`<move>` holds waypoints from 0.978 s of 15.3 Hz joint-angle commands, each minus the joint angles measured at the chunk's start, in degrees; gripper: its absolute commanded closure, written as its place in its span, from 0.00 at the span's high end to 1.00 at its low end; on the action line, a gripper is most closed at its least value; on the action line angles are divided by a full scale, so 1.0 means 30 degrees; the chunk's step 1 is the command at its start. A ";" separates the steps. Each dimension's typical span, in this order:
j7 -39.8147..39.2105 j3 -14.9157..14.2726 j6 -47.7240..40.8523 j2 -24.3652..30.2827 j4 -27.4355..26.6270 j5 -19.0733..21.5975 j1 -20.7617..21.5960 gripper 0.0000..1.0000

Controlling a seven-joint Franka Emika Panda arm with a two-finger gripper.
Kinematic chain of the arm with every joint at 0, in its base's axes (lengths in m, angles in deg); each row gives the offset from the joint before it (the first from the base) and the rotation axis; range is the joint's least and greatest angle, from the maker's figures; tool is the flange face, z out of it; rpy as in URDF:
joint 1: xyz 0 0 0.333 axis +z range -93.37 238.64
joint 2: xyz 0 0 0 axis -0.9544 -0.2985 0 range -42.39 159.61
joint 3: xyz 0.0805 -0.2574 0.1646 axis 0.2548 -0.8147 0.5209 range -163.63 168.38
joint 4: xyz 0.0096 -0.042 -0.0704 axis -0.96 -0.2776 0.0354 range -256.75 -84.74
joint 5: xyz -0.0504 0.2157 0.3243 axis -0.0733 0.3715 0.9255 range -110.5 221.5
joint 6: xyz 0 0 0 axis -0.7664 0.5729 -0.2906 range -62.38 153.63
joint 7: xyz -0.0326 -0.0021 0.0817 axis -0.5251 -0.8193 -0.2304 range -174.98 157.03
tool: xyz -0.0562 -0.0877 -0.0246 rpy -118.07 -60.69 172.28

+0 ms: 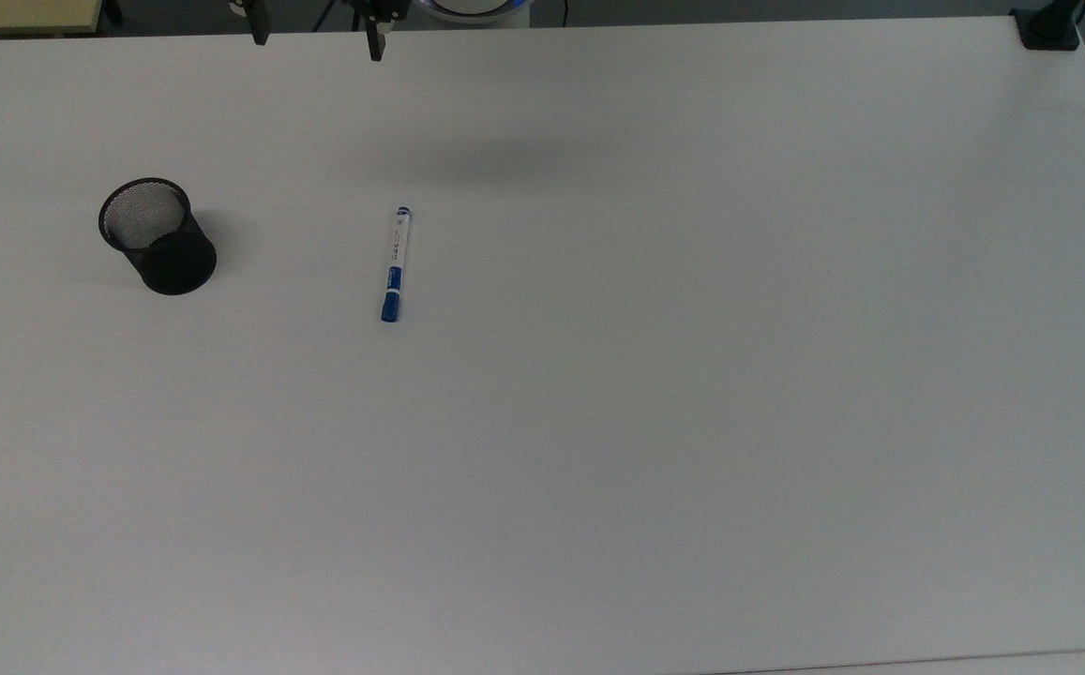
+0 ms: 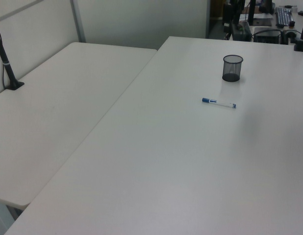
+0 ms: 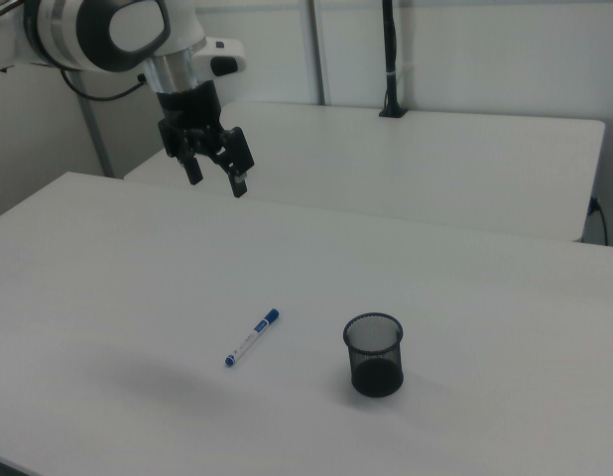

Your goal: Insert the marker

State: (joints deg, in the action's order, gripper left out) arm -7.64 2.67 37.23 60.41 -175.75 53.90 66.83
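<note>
We saw gripper parted, empty, high above table | marker lay flat, well apart from mesh cup | pickup, insertion all remained.

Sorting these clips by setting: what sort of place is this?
Probably an office or lab workspace: plain white tables pushed together, a black mesh pen cup beside a marker, and a keyboard on a desk behind.
</note>
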 commanded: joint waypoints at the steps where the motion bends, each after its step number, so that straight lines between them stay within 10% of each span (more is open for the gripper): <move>1: -0.0444 -0.0128 0.0092 0.0279 -0.0235 -0.0169 0.0236 1.00; 15: -0.5045 -0.0128 0.0733 -0.0424 -0.1873 -0.0638 -0.0466 1.00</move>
State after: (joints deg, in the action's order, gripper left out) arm -20.93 2.39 37.22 59.58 -178.58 53.15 66.06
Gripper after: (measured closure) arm 0.000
